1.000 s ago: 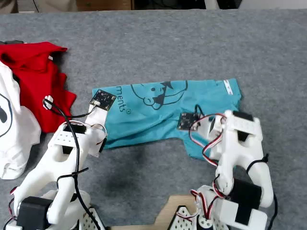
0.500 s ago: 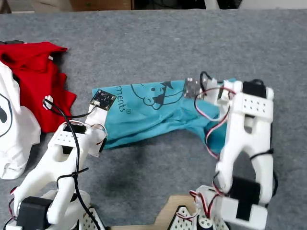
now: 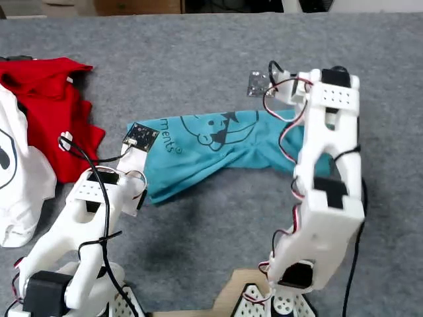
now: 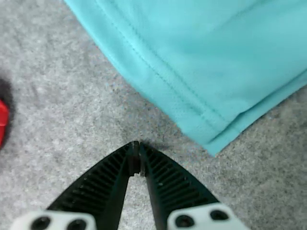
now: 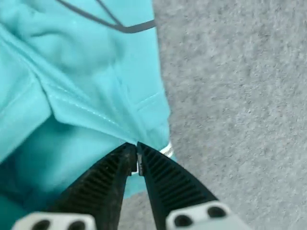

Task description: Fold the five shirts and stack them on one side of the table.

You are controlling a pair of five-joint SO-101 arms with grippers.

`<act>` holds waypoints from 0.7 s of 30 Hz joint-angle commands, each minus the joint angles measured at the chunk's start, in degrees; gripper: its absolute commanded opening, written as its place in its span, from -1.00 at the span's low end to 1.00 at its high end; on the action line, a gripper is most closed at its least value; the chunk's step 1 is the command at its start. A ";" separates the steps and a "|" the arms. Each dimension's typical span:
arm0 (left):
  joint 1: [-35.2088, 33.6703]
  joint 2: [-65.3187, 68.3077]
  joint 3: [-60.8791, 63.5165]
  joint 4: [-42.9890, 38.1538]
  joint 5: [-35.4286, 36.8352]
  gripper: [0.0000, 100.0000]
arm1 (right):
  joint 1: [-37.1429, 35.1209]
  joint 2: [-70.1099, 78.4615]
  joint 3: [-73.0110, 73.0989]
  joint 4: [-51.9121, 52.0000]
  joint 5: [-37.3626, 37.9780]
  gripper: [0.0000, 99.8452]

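Shirts number three: one teal printed shirt [image 3: 198, 157], one red shirt [image 3: 49, 105], one white shirt [image 3: 20, 181]. Your right gripper [image 5: 134, 160] pinches the teal shirt's edge; your left gripper [image 4: 135, 158] is closed, empty.

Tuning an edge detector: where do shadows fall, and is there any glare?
High view: a soft shadow lies on the grey table along the teal shirt's near edge; no glare. Left wrist view: a small dark shadow under the left pincer's shut tips. Right wrist view: shaded folds in the shirt at the right pincer.

Closed: left tool [image 4: 135, 149], right tool [image 5: 134, 149]
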 commanded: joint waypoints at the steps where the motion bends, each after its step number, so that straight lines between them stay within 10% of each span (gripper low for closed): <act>1: 0.18 -0.92 -0.35 -0.62 0.26 -0.96 | -1.27 3.38 -8.04 0.09 0.18 -0.99; 12: 0.18 -0.92 -0.35 -0.62 0.26 -0.96 | -3.74 7.34 -12.00 -1.76 -4.22 -0.63; 21: 0.18 -0.92 -0.35 -0.70 0.26 -0.96 | -2.95 -5.23 -11.12 15.03 -5.80 -1.00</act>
